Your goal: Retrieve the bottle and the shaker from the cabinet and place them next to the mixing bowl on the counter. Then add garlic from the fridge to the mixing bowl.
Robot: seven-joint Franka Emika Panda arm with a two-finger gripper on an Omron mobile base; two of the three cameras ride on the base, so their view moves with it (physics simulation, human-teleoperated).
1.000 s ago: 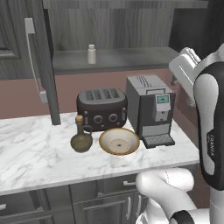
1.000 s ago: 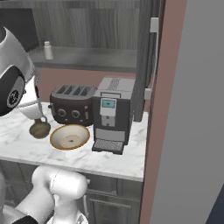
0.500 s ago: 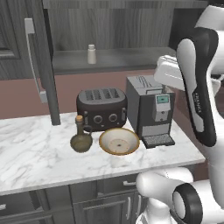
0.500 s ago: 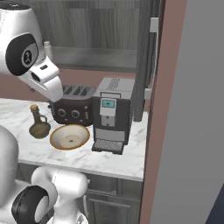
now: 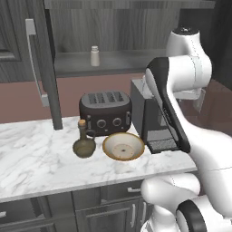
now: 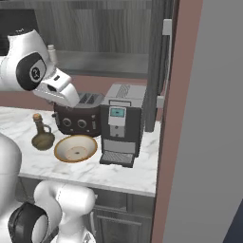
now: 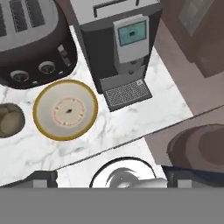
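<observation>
Left base view: the arm has swung up beside the coffee machine (image 5: 149, 113), jaws apart and empty, leaving the bottle (image 5: 84, 144) by the bowl (image 5: 123, 146); the shaker (image 5: 94, 55) waits in the cabinet.

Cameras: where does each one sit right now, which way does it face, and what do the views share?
Left base view: behind the arm's left, facing the counter and open cabinet with the shaker; arm at right.
Right base view: behind its right, same counter; arm at left.
Hand view: high, looking down; open gripper at bottom.
Shared: bottle, mixing bowl, toaster, coffee machine.
</observation>
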